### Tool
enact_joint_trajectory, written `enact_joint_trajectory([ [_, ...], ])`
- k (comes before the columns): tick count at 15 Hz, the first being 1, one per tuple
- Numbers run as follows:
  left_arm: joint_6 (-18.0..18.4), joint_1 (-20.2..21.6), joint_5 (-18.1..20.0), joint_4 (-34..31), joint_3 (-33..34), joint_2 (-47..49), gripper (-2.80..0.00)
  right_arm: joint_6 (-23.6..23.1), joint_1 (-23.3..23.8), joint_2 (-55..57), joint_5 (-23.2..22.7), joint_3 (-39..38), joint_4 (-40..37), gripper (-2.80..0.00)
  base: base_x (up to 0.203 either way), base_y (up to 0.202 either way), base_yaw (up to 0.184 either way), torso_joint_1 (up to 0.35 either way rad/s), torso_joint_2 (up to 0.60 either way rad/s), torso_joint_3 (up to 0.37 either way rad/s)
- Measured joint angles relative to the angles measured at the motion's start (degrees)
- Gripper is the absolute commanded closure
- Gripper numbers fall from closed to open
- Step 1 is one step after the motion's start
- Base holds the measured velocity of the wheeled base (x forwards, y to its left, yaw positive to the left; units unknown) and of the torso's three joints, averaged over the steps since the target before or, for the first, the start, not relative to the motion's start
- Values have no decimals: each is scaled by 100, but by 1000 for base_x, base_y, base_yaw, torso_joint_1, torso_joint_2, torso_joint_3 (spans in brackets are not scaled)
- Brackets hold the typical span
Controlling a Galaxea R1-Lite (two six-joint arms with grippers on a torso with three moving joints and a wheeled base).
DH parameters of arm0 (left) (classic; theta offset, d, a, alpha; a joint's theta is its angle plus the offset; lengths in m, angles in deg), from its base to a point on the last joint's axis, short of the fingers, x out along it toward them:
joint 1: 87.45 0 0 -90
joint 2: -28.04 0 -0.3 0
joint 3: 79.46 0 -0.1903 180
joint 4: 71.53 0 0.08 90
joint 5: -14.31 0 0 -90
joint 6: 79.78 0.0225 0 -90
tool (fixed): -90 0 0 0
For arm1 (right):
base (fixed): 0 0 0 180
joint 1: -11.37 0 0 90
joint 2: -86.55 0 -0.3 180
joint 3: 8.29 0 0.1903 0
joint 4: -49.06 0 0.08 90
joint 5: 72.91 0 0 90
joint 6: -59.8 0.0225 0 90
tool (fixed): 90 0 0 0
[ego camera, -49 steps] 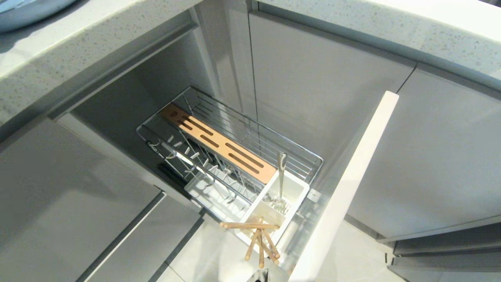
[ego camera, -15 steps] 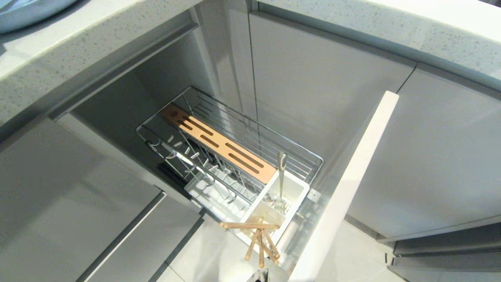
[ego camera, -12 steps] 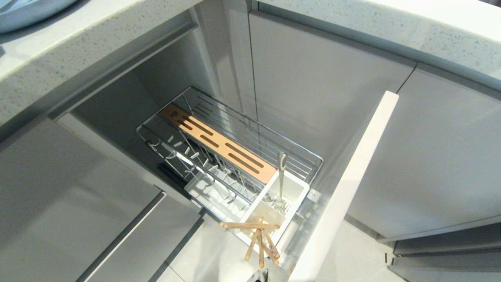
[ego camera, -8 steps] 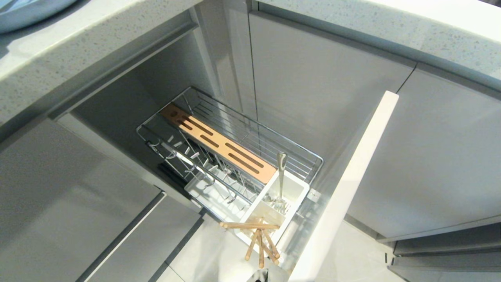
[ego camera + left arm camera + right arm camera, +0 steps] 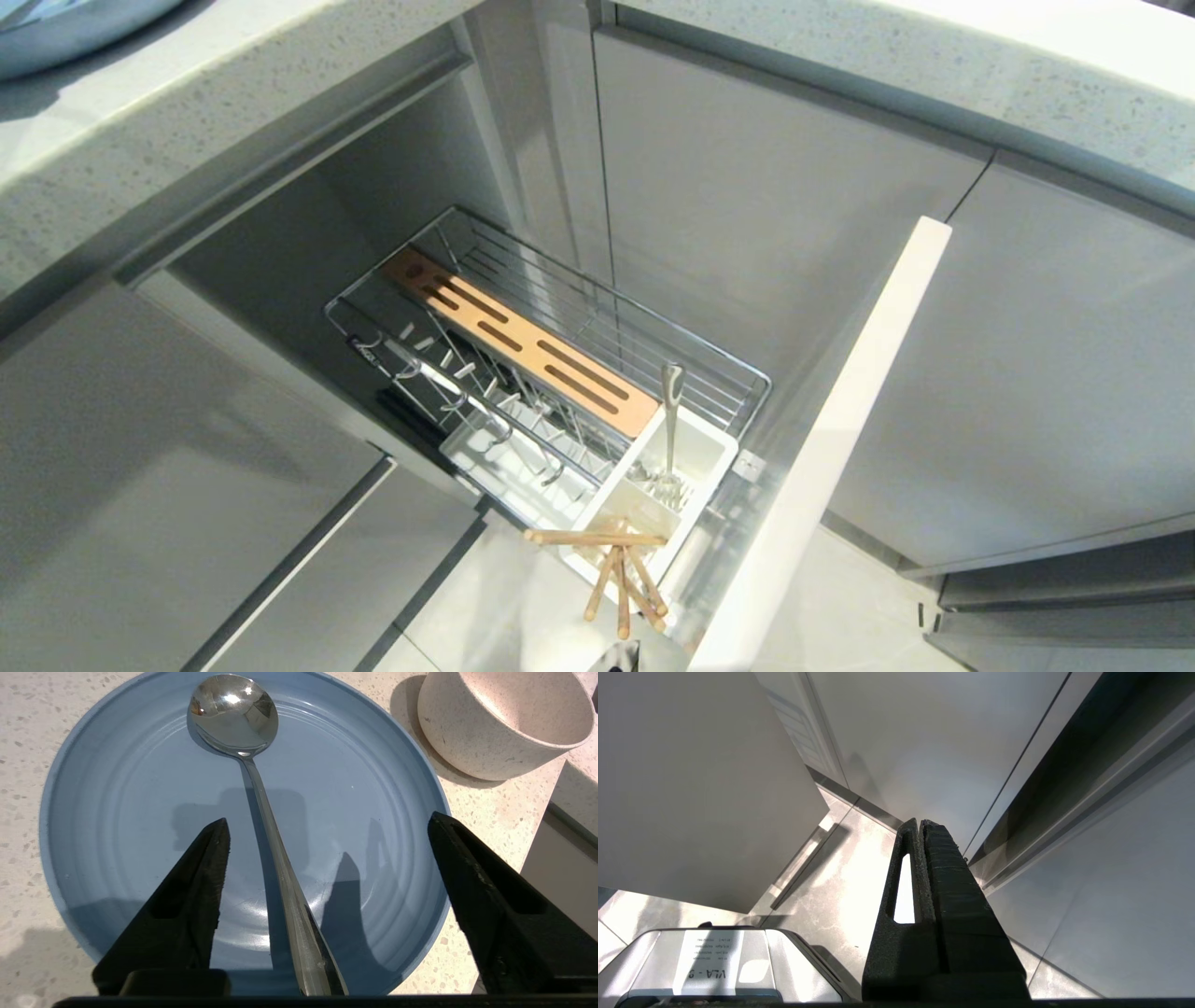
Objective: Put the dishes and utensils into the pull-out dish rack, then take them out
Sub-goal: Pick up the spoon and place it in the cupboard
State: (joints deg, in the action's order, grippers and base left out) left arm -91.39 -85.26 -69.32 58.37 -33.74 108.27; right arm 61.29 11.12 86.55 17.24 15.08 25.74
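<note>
Spoon (image 5: 261, 812) on blue plate (image 5: 117, 826), cream bowl (image 5: 504, 723) beside.
Chopsticks (image 5: 616, 569) upright in pulled-out rack (image 5: 597, 327).

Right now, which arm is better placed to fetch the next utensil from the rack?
Probably left. The left gripper hangs open over the spoon on the plate; the right gripper is shut, parked facing the cabinets.
</note>
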Motion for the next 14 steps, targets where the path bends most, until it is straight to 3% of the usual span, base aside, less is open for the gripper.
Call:
enact_joint_trajectory([
  [8, 11, -85, 2, -71, 0, 132, -280, 0, 0, 0, 0, 0, 1, 0, 0, 0, 0, 0, 0, 0],
  [14, 23, -123, 17, -488, -6, 171, -280, -1, 0, 0, -2, 0, 0, 0, 0, 0, 0, 0, 0, 0],
])
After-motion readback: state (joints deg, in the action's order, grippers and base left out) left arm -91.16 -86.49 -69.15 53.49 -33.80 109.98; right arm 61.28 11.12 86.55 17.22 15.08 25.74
